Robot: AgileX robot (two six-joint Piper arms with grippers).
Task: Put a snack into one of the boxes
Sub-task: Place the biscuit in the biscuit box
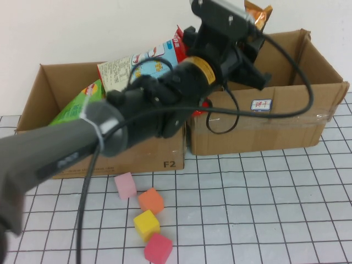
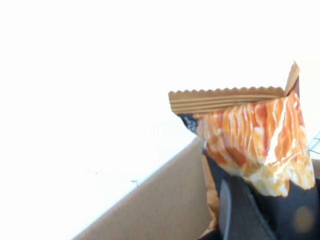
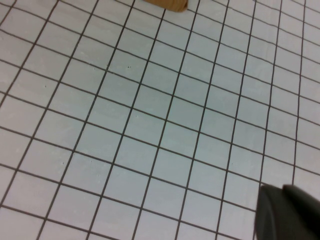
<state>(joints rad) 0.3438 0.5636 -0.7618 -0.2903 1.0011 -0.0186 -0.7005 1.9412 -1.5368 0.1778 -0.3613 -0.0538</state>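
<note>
Arm outstretched, snack (image 1: 259, 15) above right box (image 1: 286, 118)

Right gripper (image 3: 287, 212) mostly out of frame

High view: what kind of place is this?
Likely a lab test bench, not a home: white grid mat, two labelled boxes, foam cubes. Left claw holds a snack over the right-hand box; right claw hangs over bare mat.

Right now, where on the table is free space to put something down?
Free: the grid table in front of the right box. Crowded: the foam cubes before the left box. The left gripper holds a snack bag above the right box; the right gripper is shut.
</note>
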